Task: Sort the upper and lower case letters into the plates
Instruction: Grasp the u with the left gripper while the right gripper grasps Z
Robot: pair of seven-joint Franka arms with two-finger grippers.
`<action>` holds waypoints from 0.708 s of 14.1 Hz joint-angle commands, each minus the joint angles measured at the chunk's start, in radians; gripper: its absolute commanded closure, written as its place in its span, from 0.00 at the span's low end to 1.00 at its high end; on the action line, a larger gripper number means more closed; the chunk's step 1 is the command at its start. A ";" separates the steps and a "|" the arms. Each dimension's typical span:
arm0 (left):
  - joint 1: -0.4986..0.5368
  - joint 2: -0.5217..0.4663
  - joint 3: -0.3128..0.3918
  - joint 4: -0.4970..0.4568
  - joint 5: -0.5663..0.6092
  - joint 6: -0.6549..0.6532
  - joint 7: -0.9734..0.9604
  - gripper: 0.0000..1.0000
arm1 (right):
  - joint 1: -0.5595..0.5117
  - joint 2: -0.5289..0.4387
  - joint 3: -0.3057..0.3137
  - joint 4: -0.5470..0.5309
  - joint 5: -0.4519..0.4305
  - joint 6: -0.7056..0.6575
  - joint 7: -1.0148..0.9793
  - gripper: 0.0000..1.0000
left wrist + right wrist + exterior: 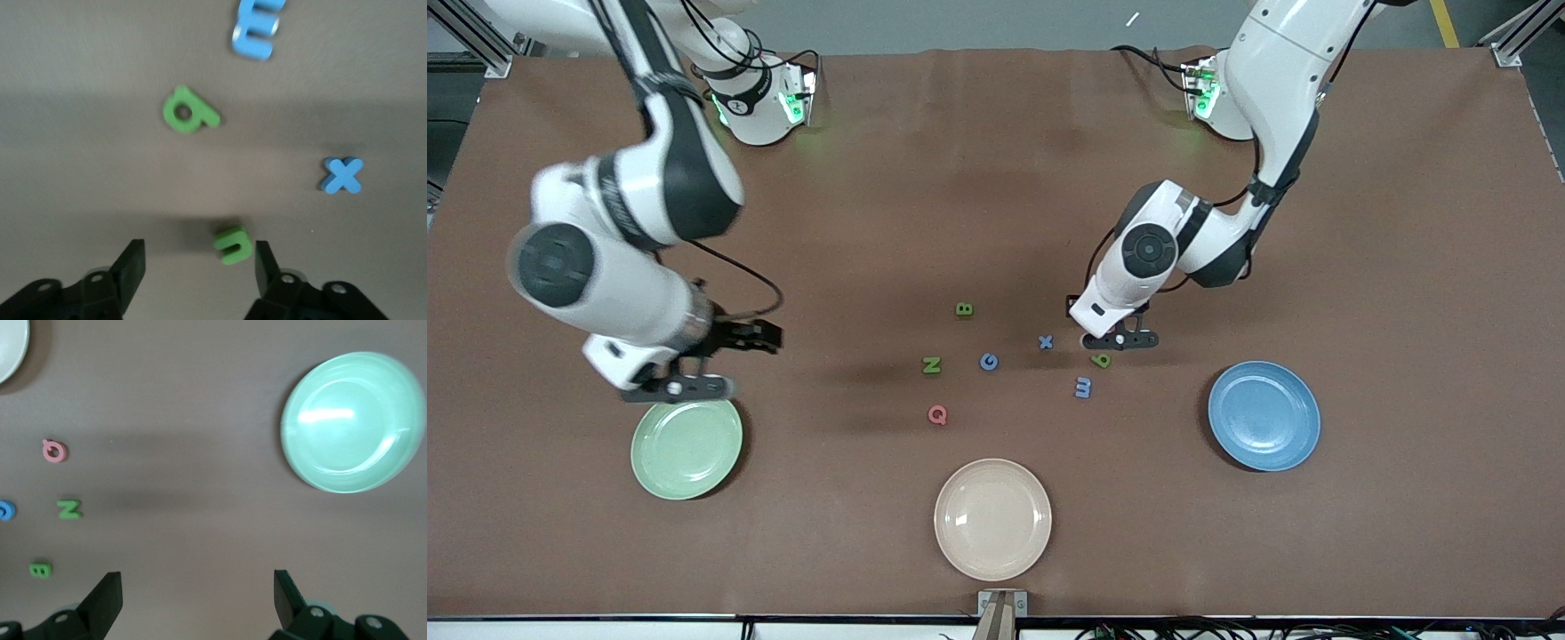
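The pale green plate (687, 449) lies toward the right arm's end, the blue plate (1264, 415) toward the left arm's end. Loose letters lie between them: green B (964, 309), green N (932, 365), blue G (989, 361), pink Q (937, 414), blue x (1046, 341), a green stemmed letter (1102, 360), a blue m (1083, 387). My left gripper (1119, 340) is open, low beside the x. In the left wrist view (199, 257) a small green letter (233, 244) lies between its fingers, close to one. My right gripper (680, 388) is open and empty over the green plate's edge (353, 422).
A cream-beige plate (992, 519) lies near the table's front edge, nearer to the front camera than the letters. The brown table (1405, 311) reaches wide past both plates. The left wrist view shows the stemmed letter (189, 113), the x (343, 175) and the m (257, 30).
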 commanded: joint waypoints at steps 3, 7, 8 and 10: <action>-0.033 0.036 0.009 0.012 -0.007 0.038 -0.242 0.35 | 0.114 0.165 -0.009 0.017 0.015 0.140 0.227 0.00; -0.033 0.059 0.009 0.015 -0.005 0.091 -0.327 0.41 | 0.198 0.261 -0.007 0.013 0.015 0.253 0.367 0.00; -0.033 0.067 0.010 0.014 -0.005 0.099 -0.329 0.44 | 0.211 0.280 -0.007 0.013 0.017 0.285 0.388 0.00; -0.033 0.078 0.010 0.015 -0.004 0.101 -0.329 0.53 | 0.229 0.314 -0.007 0.011 0.017 0.330 0.398 0.00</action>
